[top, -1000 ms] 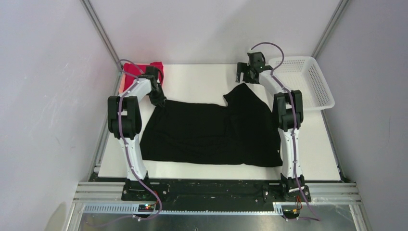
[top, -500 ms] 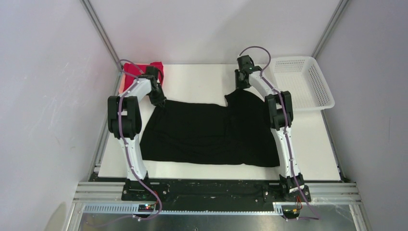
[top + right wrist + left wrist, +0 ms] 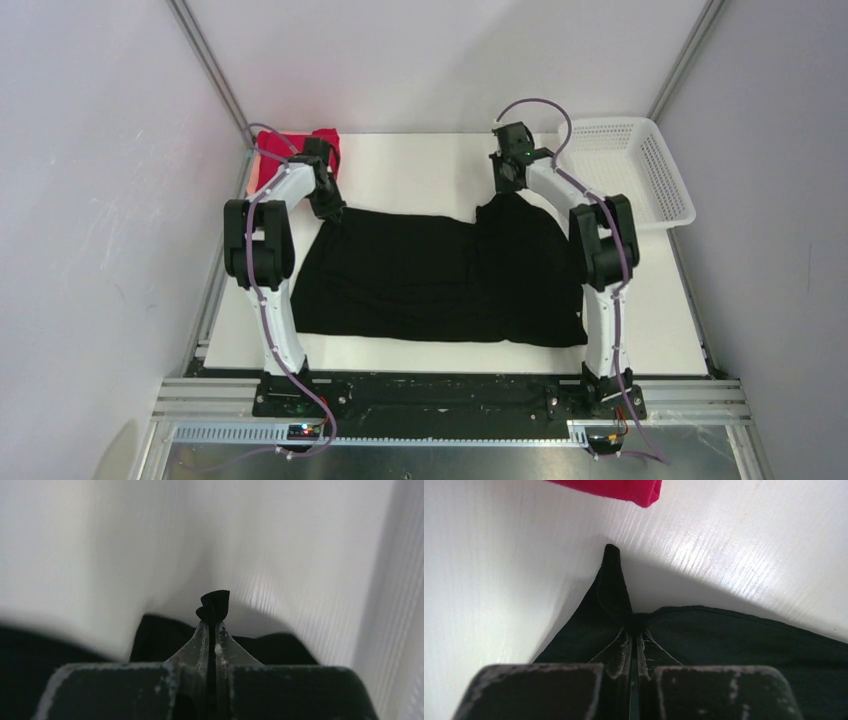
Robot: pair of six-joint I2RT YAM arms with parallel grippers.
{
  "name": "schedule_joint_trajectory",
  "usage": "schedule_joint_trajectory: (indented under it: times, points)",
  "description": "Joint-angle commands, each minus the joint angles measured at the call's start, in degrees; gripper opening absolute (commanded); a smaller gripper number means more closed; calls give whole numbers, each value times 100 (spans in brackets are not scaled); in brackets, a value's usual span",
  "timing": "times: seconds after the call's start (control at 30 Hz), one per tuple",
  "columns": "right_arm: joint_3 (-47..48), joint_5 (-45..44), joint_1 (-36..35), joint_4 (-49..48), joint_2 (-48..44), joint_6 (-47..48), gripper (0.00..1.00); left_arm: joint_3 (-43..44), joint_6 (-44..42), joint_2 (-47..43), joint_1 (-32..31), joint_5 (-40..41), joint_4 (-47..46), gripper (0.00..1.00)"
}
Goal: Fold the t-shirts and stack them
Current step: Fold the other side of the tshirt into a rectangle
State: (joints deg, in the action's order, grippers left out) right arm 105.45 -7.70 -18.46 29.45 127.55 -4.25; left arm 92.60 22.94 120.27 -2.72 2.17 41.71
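A large black t-shirt (image 3: pixel 430 275) lies spread across the middle of the white table. My left gripper (image 3: pixel 331 212) is shut on its far left corner; in the left wrist view the black t-shirt (image 3: pixel 724 635) is pinched between the fingertips of the left gripper (image 3: pixel 634 630). My right gripper (image 3: pixel 508 186) is shut on the shirt's far right corner, and a small black tuft (image 3: pixel 216 602) sticks out beyond the tips of the right gripper (image 3: pixel 211 625). A folded red t-shirt (image 3: pixel 322 143) rests at the far left corner, with the edge of the red t-shirt (image 3: pixel 624 490) just beyond the left gripper.
A white mesh basket (image 3: pixel 640 175) stands at the far right of the table, close to the right arm. Grey walls and metal frame posts enclose the table on three sides. Bare white table (image 3: pixel 410 170) lies beyond the black shirt.
My right gripper moved from beside the basket to the shirt's far right corner and shut on it. The left gripper stayed put on the far left corner.
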Motion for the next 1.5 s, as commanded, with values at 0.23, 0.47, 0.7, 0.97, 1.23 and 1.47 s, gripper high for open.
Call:
schedule_joint_trajectory:
  times: [0.23, 0.47, 0.7, 0.97, 1.23, 1.47]
  points:
    - [-2309, -181, -463, -881, -2770, -165, 0, -849, 320, -1329, -325, 695, -413, 4]
    - [-3125, -667, -875, -603, -3880, -455, 0, -2029, 487, -2243, -336, 884, -1021, 6]
    - [-3899, -817, -1065, -303, -4834, -763, 0, -2979, 637, -2931, -341, 929, -1604, 7]
    - [-4575, -556, -1077, -201, -5571, -878, 0, -3375, 463, -3481, -423, 1254, -1992, 11]
    - [-4654, -282, -894, -522, -5649, -802, 0, -2680, -45, -2949, -433, 1462, -2146, 13]
    - [-4654, -236, -850, -428, -5540, -843, 0, -2979, -79, -2860, -503, 1750, -2330, 13]
